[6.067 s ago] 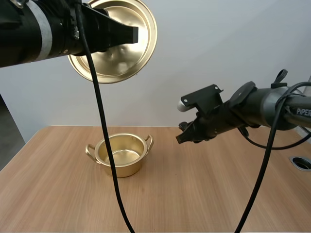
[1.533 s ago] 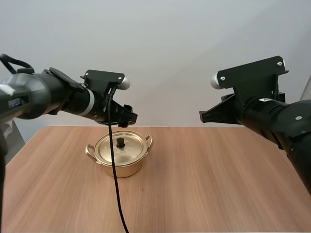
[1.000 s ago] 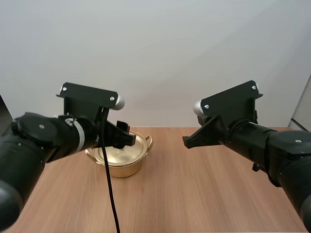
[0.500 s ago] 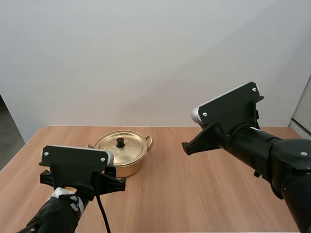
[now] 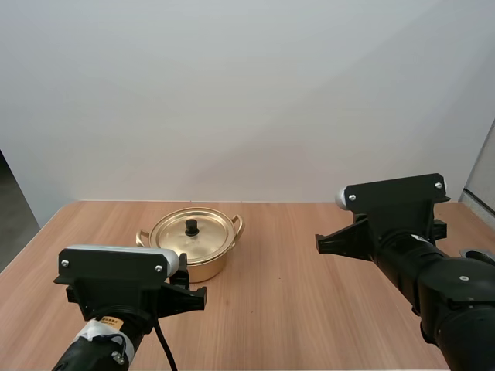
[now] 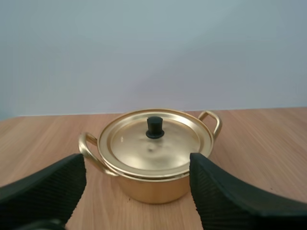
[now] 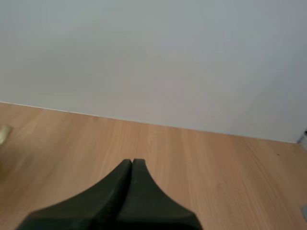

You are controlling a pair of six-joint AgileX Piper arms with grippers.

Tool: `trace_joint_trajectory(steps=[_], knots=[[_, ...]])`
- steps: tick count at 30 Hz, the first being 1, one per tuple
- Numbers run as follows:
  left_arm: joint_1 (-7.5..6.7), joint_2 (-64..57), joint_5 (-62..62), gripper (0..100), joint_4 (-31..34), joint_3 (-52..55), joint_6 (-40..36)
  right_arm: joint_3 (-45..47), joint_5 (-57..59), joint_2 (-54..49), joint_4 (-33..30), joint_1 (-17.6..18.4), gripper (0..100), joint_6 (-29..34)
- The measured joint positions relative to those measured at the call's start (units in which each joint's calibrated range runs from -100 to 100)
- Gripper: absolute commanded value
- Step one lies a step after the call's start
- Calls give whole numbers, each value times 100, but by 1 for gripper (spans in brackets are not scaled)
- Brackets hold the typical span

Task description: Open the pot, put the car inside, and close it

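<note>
Since half a second back my right arm point(image 5: 410, 232) has moved sideways, well right of the round brass-coloured metal pot point(image 6: 153, 165). That pot stands on the wooden bench point(image 5: 309, 309), its black-knobbed lid point(image 6: 154, 143) seated. Left jaws stand apart, just short of the pot; right jaws lie pressed together on nothing. I judge closing done, the contents hidden under the lid; next calls only for parking both arms clear.
</note>
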Motion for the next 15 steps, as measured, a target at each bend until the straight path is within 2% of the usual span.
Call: trace_joint_trajectory(steps=[3,4,7,8,9,12,15], knots=[[0,0,152,100,-70,0,0,129,-311,0,-12,0,0,0],[0,0,152,97,-70,0,0,164,-318,0,-12,0,0,0],[0,0,160,40,-77,0,0,266,-119,0,-1,0,0,0],[0,0,160,14,-77,0,0,294,67,0,16,0,0,30],[0,0,160,0,-88,0,0,319,231,0,29,22,0,39],[0,0,160,0,-85,0,7,493,450,-125,-6,220,0,30],[0,0,160,0,-108,0,-93,727,215,-597,-55,575,0,20]])
